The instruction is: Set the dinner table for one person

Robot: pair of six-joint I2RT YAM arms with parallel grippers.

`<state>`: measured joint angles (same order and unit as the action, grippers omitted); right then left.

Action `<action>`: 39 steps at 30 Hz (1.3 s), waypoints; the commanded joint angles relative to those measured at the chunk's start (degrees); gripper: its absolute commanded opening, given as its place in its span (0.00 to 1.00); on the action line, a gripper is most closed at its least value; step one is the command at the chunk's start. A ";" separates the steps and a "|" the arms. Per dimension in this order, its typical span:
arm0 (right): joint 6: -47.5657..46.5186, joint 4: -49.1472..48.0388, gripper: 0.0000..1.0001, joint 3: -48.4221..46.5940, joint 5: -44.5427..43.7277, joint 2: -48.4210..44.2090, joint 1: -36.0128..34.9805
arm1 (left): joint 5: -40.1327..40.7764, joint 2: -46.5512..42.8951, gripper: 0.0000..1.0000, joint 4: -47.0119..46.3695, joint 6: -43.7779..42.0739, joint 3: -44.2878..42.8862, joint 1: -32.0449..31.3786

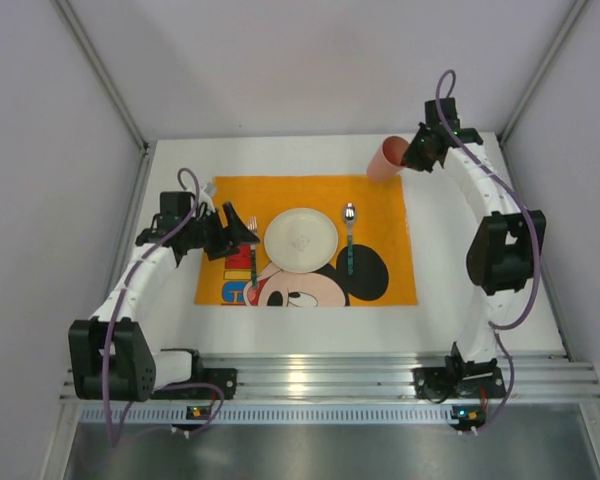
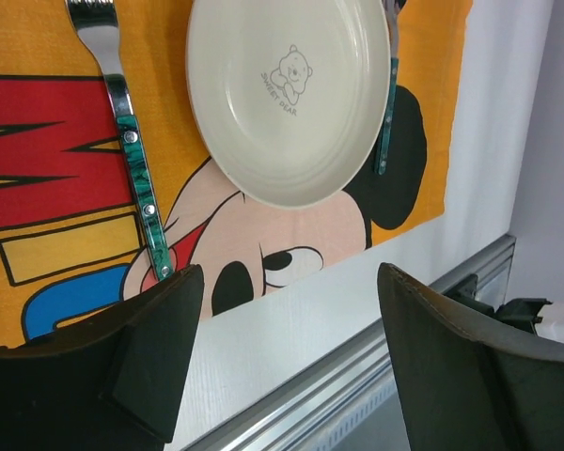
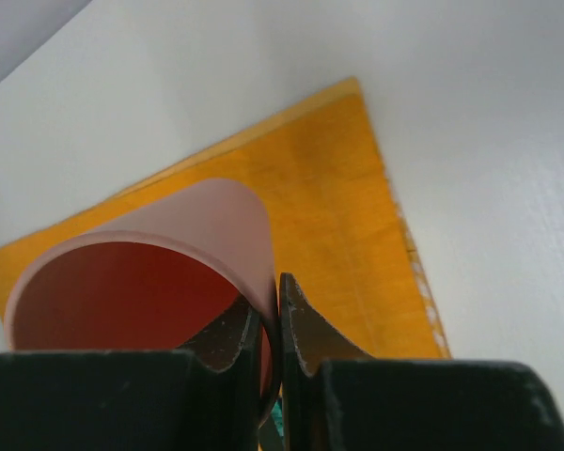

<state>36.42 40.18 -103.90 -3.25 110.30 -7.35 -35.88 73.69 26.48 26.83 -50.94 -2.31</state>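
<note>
The matte white dinner table [image 1: 450,300] under my arms carries the orange cloth placemat [image 1: 380,270] and its round glossy plate [image 1: 300,238]. My right gripper [image 3: 277,329] pinches the thin wall of the pink cup [image 1: 386,158] (tilted); my left gripper [image 2: 289,282] gapes empty.

Placemat [image 1: 380,270] lay on dinner table [image 1: 480,330], approx centred. Plate [image 1: 300,238] sat mid-mat, w/ fork [image 1: 252,262] just L of it and spoon [image 1: 349,240] just R, handles toward near edge. Cup [image 1: 386,158] was at mat's far R corner, tilted, wall pinched in R gripper [image 3: 277,301].
</note>
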 commanded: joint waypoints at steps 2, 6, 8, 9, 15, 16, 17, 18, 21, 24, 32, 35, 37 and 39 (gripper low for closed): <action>2.07 -6.26 0.00 -5.69 9.74 8.67 -2.05 | 5.46 -7.15 0.80 2.43 -0.37 -1.27 -0.16; 2.60 -3.03 0.00 -11.58 8.18 13.97 -3.62 | 8.44 -11.98 0.80 4.63 -1.25 -0.39 -0.07; 1.90 -0.30 0.00 -15.62 4.41 15.81 -4.16 | 9.86 -13.13 0.80 6.21 -1.86 -0.65 -0.07; 1.55 3.98 0.00 -17.46 2.04 16.52 -4.85 | 10.99 -14.09 0.81 6.56 -1.87 -0.65 -0.07; -2.93 14.39 0.00 -27.32 -6.07 18.29 -7.14 | 11.53 -15.95 0.81 5.52 -0.73 1.01 -0.07; -3.11 15.01 0.00 -27.76 -6.16 17.93 -7.32 | 11.27 -15.77 0.81 5.34 -0.46 1.28 -0.07; -3.29 15.79 0.00 -27.85 -6.59 17.06 -7.76 | 11.18 -15.51 0.81 4.64 -0.11 1.63 -0.07; -3.64 16.15 0.00 -27.85 -6.86 16.62 -8.02 | 10.83 -15.33 0.81 4.20 0.15 1.80 -0.07; -5.04 19.48 0.00 -29.08 -8.70 15.65 -8.82 | 9.16 -14.28 0.81 2.62 1.21 2.24 -0.07; -5.75 22.74 0.00 -28.82 -10.38 15.73 -8.64 | 7.67 -12.96 0.80 2.00 1.82 2.16 -0.07; -6.01 18.02 0.00 -17.58 -8.89 14.16 -8.64 | 7.49 -13.31 0.80 1.12 2.17 1.90 -0.07; -5.58 15.29 0.00 -13.71 -7.66 13.80 -8.64 | 7.49 -13.57 0.80 1.82 1.74 1.72 -0.07; -5.31 15.19 0.05 -13.00 -7.91 13.45 -8.90 | 7.75 -14.01 0.80 2.08 1.56 1.89 -0.07; -5.40 15.10 0.48 -12.73 -8.97 12.66 -9.17 | 7.84 -14.80 0.80 2.26 1.47 2.33 -0.07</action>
<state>31.44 57.12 -117.78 -11.90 125.71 -15.59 -27.59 61.19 30.37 28.58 -48.95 -2.31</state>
